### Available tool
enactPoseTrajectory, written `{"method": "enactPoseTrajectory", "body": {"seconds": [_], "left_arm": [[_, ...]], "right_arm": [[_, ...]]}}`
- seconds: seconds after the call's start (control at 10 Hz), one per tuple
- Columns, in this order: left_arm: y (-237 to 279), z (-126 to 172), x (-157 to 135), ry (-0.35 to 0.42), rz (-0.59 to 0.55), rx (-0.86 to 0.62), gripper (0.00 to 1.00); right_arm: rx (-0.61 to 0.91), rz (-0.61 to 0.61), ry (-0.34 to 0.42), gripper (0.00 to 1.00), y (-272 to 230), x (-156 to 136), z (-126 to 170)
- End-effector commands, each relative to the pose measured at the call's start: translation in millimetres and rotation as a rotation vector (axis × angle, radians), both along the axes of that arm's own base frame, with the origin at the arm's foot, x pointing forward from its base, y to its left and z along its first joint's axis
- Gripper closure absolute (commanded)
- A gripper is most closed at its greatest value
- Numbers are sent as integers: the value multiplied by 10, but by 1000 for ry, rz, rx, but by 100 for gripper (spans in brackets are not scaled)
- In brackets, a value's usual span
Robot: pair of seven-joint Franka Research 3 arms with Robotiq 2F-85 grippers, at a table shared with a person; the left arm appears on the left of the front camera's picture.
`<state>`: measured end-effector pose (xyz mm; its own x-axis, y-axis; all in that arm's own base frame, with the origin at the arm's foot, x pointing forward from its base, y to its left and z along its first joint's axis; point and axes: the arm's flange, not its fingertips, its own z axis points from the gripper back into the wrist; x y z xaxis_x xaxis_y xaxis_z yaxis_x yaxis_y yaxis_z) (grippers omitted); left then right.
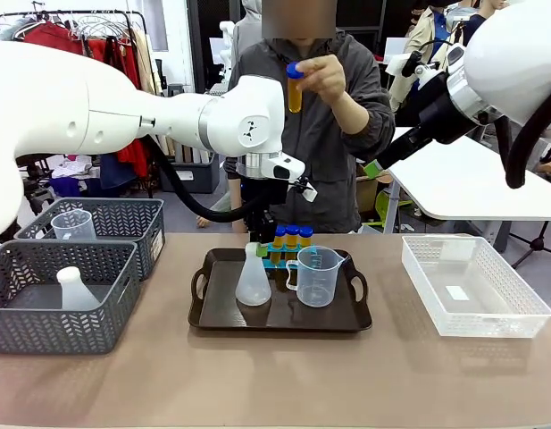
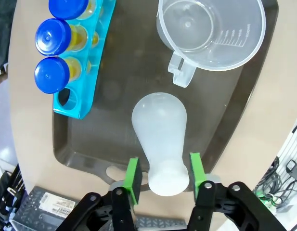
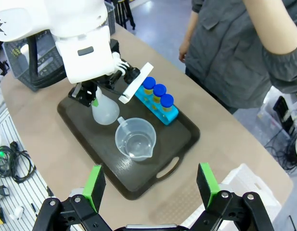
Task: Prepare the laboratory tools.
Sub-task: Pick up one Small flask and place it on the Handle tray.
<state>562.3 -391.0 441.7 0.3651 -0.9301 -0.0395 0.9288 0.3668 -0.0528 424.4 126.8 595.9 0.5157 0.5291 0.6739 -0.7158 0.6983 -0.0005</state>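
Embossed scale marks on clear beaker (image 2: pixel 211 31), unreadable

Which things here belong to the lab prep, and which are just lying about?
Job:
- flask on the tray, between the left gripper pads
- beaker
- rack with three tubes
- tube in the person's hand

Lying about:
- grey baskets
- clear bin
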Motion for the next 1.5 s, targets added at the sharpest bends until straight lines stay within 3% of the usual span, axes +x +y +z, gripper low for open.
{"method": "enactPoseTrajectory", "body": {"seconds": [0.0, 0.1, 0.6, 0.9, 1.0, 1.4], "left_arm": [[79, -11, -76, -4, 10, -24, 6], [86, -10, -74, -7, 8, -22, 0], [122, 90, -99, -40, 19, -18, 0], [133, 162, -140, -81, 86, -14, 0], [21, 160, 1, -35, 27, -18, 0], [21, 160, 1, -35, 27, -18, 0]], "right_arm": [[15, -10, 12, 0, 9, -5, 23], [15, -10, 12, 0, 9, -5, 23], [15, -10, 12, 0, 9, -5, 23], [15, -10, 12, 0, 9, -5, 23], [15, -10, 12, 0, 9, -5, 23], [15, -10, 12, 0, 9, -5, 23]]}}
